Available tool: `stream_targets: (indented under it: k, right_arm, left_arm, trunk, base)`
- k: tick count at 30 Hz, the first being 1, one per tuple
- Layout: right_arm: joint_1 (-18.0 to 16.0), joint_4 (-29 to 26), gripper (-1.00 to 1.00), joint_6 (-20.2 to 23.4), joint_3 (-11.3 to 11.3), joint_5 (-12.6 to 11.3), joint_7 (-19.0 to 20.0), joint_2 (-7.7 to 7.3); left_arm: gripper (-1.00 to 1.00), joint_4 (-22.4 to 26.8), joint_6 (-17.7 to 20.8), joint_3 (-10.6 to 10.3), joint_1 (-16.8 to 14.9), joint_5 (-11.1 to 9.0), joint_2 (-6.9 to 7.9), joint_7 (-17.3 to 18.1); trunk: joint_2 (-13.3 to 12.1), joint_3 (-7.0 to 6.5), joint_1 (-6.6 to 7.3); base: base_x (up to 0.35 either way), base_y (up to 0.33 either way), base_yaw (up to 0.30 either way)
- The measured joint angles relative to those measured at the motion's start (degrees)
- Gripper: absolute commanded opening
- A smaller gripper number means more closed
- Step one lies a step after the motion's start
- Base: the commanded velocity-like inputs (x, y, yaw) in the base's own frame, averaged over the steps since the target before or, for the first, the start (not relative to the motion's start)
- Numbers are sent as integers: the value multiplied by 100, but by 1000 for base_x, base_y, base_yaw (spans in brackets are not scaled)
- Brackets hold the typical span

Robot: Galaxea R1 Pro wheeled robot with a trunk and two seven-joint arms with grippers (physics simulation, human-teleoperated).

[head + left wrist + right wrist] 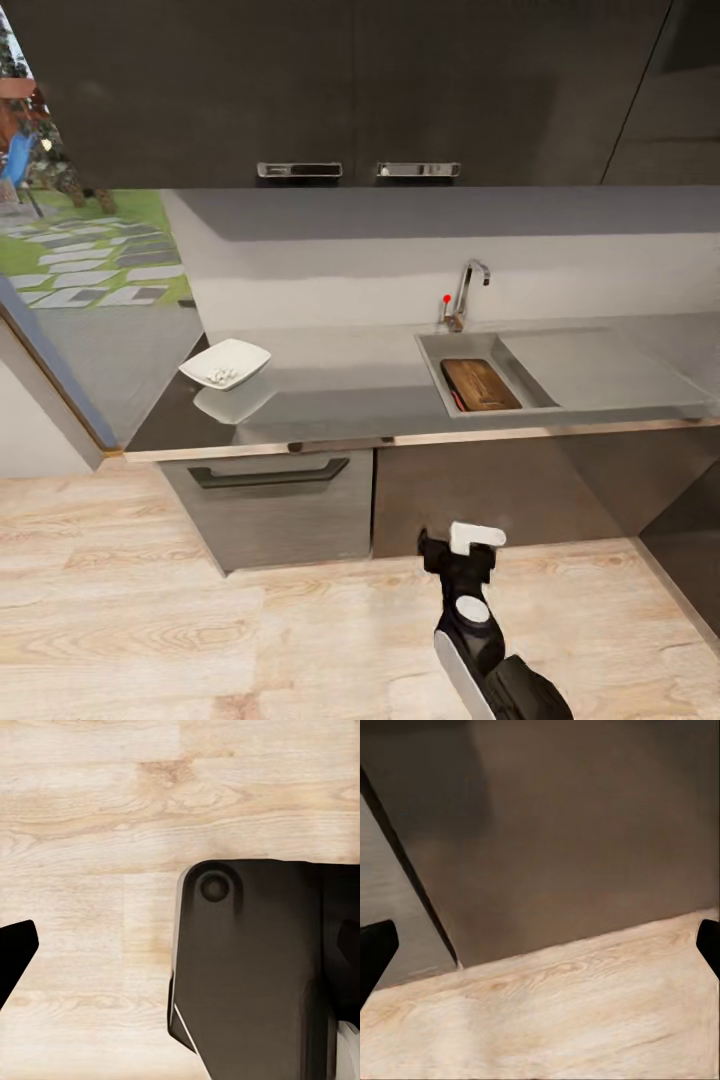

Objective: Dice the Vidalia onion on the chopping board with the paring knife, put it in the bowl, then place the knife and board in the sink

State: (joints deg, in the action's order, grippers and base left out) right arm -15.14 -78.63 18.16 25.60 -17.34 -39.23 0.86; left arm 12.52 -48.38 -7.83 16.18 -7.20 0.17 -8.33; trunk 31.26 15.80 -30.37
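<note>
**Board and knife down in the sink — arms hanging low**

The countertop (380,395) runs wide and grey, and the sink (436,350) already holds the chopping board (480,384), with the paring knife's red handle just peeking along its near-left edge. The bowl (225,363) sits far left, pale bits inside — diced onion, I'd judge. The right gripper (540,945) hangs spread wide over the floor; the left's spread I cannot tell. The risk: swinging up, an arm clips the cabinet front.
</note>
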Motion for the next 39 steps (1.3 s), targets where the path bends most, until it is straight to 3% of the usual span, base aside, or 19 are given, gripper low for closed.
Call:
stream_targets:
  k: [3,5,7,8,10,12,15,16,18,20,22,24,29,34,39]
  right_arm:
    - [189,1402,100,-1198,714,-16,199,-253]
    - [231,2769,100,-2041,1143,19,417,-263]
    - [250,4205,100,-2833,1409,8,758,-111]
    - [254,5081,100,-3578,1538,38,1352,214]
    - [256,6784,100,-3955,1546,-8,1868,462]
    - [266,7348,100,-4085,1576,5,2359,626]
    - [485,7628,100,-4101,1565,-23,2988,671]
    - [756,7695,100,-4062,1547,-360,3505,493]
    - [900,7754,100,-3953,1539,-983,3786,330]
    - [961,7746,100,-3544,1565,-2017,4363,115]
    - [974,7741,100,-3366,1571,-2363,4819,35]
    - [979,7743,100,-3322,1570,-2503,5040,4]
    - [982,7745,100,-3288,1569,-2589,5085,-47]
    - [982,7728,100,-3296,1571,-2603,4904,-55]
    - [983,7657,100,-3314,1565,-2621,4885,-25]
  left_arm:
    - [100,8,2,6,-2,3,0,-6]
    - [100,15,2,7,-3,3,4,-10]
    - [100,29,4,11,-4,3,11,-16]
    - [100,69,11,14,-5,-1,19,-23]
    - [100,88,19,16,-3,-8,21,-32]
    - [100,94,29,16,-3,-15,23,-40]
    - [100,98,38,16,-3,-20,23,-44]
    - [100,99,49,16,-3,-29,23,-45]
    - [100,99,76,16,-3,-38,23,-49]
    - [100,97,257,16,-3,-43,23,-51]
    - [100,96,538,16,-3,-43,23,-50]
    - [100,92,921,16,-3,-41,26,-45]
    - [100,52,1375,12,-3,-42,60,-29]
    - [100,-128,1436,3,-3,-42,118,-12]
    - [100,-757,1441,7,-4,-45,129,-13]
  trunk:
    - [0,0,0]
    - [0,1,0]
    - [0,1,0]
    - [1,0,0]
    - [1,1,0]
    - [1,0,0]
    - [1,0,0]
    - [1,0,0]
    - [1,0,0]
    - [1,0,0]
    - [1,0,0]
    - [1,0,0]
    - [1,0,0]
    - [1,0,0]
    - [1,0,0]
  base:
    - [-5,0,0]
    - [-1,0,0]
    - [0,0,0]
    - [0,0,0]
    - [0,0,0]
    - [0,0,0]
    - [0,0,0]
    - [0,0,0]
    - [0,0,0]
    - [0,0,0]
    - [0,0,0]
    - [0,0,0]
    - [0,0,0]
    - [0,0,0]
    - [0,0,0]
